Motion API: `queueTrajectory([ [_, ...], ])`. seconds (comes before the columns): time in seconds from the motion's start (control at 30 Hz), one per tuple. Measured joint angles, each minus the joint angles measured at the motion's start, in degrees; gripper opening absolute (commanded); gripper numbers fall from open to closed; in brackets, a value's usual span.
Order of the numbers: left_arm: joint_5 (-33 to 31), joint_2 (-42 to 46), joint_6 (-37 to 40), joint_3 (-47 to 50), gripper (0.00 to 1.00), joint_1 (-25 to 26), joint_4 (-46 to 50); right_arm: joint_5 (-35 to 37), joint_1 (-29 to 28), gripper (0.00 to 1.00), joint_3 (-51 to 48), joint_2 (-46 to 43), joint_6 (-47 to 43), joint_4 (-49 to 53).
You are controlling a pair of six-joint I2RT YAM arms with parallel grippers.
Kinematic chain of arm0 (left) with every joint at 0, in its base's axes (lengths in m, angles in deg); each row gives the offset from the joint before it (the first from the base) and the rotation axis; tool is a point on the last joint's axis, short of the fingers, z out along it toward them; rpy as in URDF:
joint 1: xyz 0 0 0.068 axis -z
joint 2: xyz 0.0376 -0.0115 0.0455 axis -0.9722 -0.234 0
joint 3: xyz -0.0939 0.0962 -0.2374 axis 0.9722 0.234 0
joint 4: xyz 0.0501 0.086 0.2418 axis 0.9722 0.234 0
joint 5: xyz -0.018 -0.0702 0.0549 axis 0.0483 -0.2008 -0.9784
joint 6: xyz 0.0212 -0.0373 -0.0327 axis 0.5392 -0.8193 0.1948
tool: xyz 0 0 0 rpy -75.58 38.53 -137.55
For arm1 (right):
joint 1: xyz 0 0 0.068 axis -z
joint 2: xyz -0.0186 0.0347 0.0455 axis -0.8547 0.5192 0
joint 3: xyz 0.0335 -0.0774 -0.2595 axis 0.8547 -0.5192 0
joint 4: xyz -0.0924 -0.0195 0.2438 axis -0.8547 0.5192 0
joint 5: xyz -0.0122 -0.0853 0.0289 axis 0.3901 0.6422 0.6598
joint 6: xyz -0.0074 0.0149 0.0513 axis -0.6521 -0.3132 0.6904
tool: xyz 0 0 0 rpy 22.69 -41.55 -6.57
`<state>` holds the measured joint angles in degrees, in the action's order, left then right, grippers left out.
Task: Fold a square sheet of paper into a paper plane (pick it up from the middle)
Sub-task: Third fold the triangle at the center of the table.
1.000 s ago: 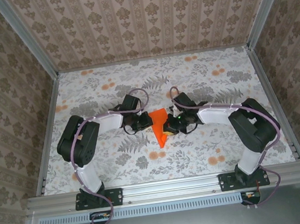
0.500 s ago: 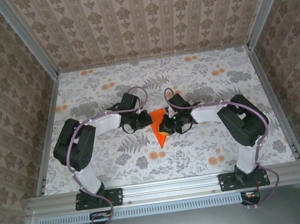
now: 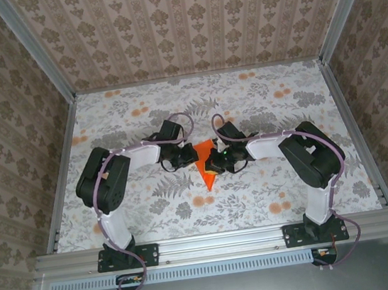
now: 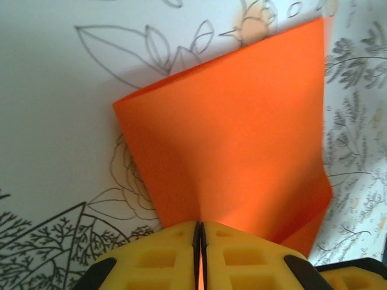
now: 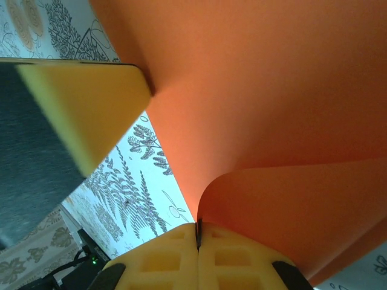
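Centrally on the floral table cover (image 3: 260,100), between the two wrists, lies one orange paper sheet (image 3: 204,174). It is partly folded, broad at its far end and tapering to a point toward the near edge. The left gripper (image 4: 200,229) has its yellow pads pressed together, pinching the sheet's edge, and the paper fans away from the pinch with a soft crease running up its middle. The right gripper (image 5: 198,232) is likewise pinching the sheet from the opposite side, where the paper curls into a rounded loop just above the pads. Surroundings are the patterned wallpaper walls (image 3: 185,24) on three sides, the aluminium frame rail (image 3: 221,240) along the near edge, and a purple cable (image 3: 185,120) looping over each forearm. As for obstructions, from above the two wrists cover both pinch points and the sheet's middle right. In the right wrist view a blurred yellow pad (image 5: 78,109) on a dark backing meets the sheet at upper left. The paper runs off the top and right of that view. A yellow-and-black corner (image 4: 357,272) is clipped at the lower right of the left wrist view and cannot be identified. The number of folded layers cannot be told, nor whether the sheet's point touches the cover.
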<state>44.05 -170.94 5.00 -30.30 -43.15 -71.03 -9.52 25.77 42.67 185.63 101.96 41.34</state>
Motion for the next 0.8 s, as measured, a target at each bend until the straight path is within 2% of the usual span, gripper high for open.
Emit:
queueTrajectory([
  [0.8,-0.2,-0.1,0.0,-0.4,0.11,0.1,0.2,3.1,0.0,0.01,0.0,0.3,0.0,-0.8],
])
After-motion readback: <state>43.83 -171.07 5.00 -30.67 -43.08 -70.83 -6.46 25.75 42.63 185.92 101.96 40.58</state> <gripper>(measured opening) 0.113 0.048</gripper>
